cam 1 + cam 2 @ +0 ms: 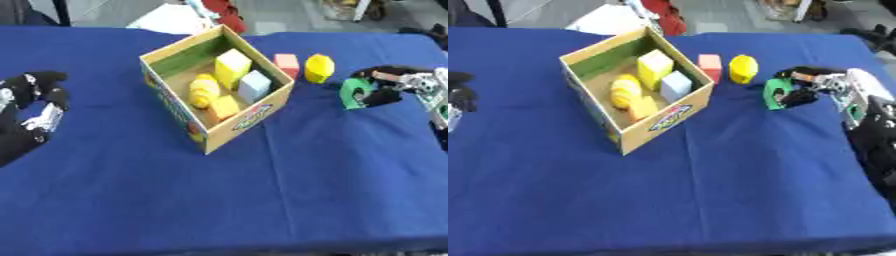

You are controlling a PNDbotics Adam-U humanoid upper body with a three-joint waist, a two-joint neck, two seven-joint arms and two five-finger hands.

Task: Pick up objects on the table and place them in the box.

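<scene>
right hand [824, 87] at green piece [775, 93]
fingers open around it at 3 o'clock of the box [262, 112]; left hand [31, 107] relaxed open.

Open box [262, 112] holds yellow and pale blocks; red block [286, 65], yellow block [318, 68] beside; green piece [353, 93].

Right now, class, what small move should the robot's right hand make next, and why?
Probably close the fingers on the green block. The right hand is open around it on the blue tablecloth, beside the box, which already holds several blocks.
</scene>
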